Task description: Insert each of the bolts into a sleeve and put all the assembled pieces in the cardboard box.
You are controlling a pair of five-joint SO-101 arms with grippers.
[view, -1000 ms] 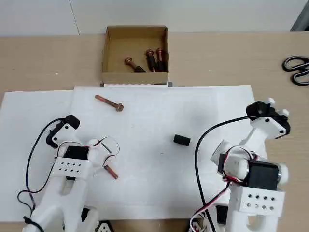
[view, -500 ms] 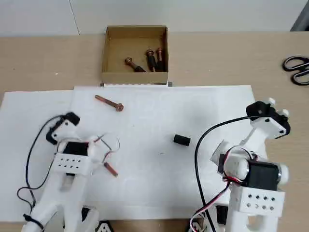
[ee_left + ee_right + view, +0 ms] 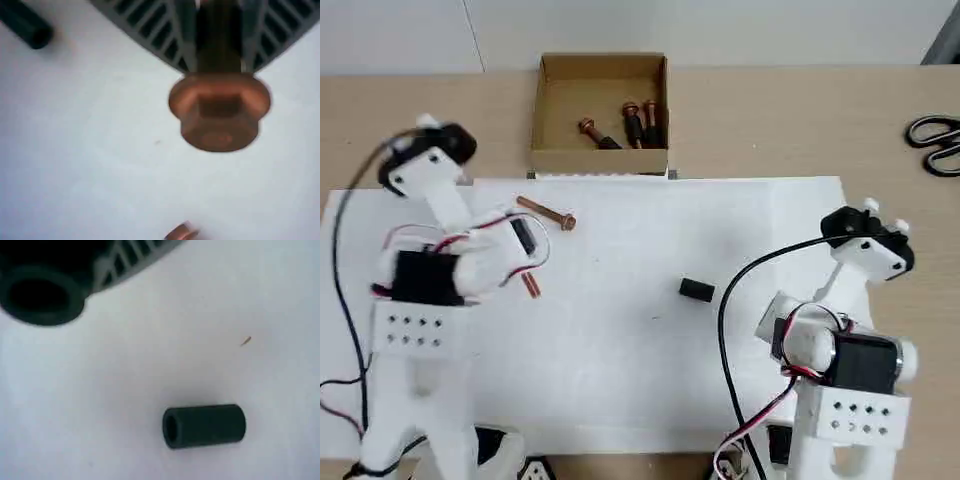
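My left gripper (image 3: 526,268) is shut on a copper bolt (image 3: 530,284) and holds it above the white paper; the bolt's hex head (image 3: 220,112) points away from the fingers (image 3: 150,35). A second copper bolt (image 3: 546,212) lies on the paper near the cardboard box (image 3: 600,158). One black sleeve (image 3: 697,290) lies mid-paper, between the arms, and appears as a sleeve (image 3: 204,426) lying on its side in the right wrist view. My right gripper (image 3: 772,312) is shut on another black sleeve (image 3: 42,297), its open end facing the camera.
The box holds three bolts with sleeves on them (image 3: 630,122). Scissors (image 3: 935,143) lie on the wooden table at the far right. The white paper sheet (image 3: 650,390) covers the work area in front of both arms.
The left arm has risen and swung towards the box, carrying the bolt up off the near part of the paper. The right arm has hardly moved.
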